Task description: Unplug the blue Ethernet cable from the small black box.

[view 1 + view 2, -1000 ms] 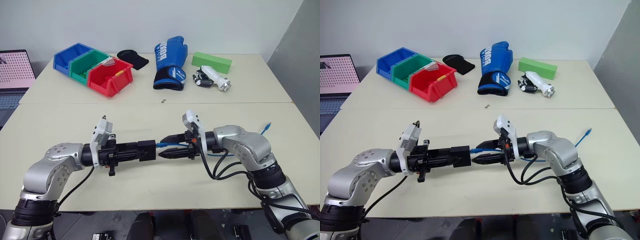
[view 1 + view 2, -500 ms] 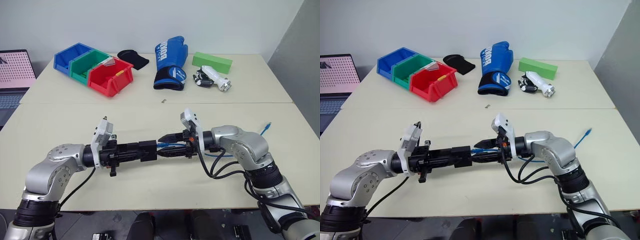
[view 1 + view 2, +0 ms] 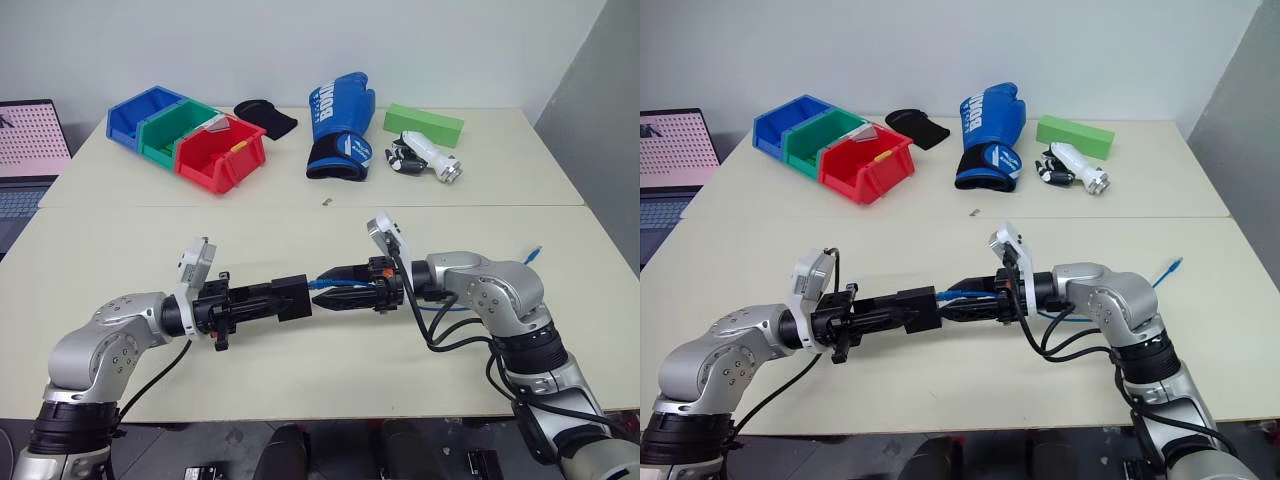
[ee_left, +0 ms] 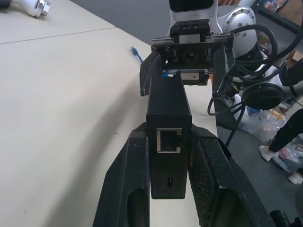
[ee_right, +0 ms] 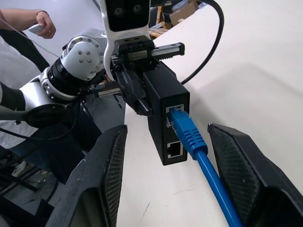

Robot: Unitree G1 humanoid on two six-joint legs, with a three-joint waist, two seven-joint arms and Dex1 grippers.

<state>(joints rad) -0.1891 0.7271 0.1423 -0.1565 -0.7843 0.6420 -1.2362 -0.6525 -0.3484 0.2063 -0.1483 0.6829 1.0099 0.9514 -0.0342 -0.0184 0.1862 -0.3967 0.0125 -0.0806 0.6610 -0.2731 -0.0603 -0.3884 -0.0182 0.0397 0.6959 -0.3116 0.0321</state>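
Worktop: two cream tables butted together, seam running across between the far and near halves.

Far half, from the left corner toward the right: blue, green and red bins in a row, a black fabric piece just beside them, a blue boxing glove near the middle, a white-and-silver tool, and a green block behind it toward the far edge.

Both arms reach in over the near half and meet above its middle, gripper tips facing each other, held off the surface.

Left gripper: I read it as clamped on the box, one finger on each long side, seen plainly in the left wrist view. The box's near face shows an empty port and a small slot below it.

Right gripper: fingers spread apart, one on either side of the cable, with a gap on both sides. Not gripping anything that I can see.

The cable is plugged into the upper port on the box's far face; the port below it is empty. From the plug the cord runs between the right fingers, back along the right arm, and its free end lies near the worktop's right edge.

A person's hand shows in the right wrist view, off the worktop.
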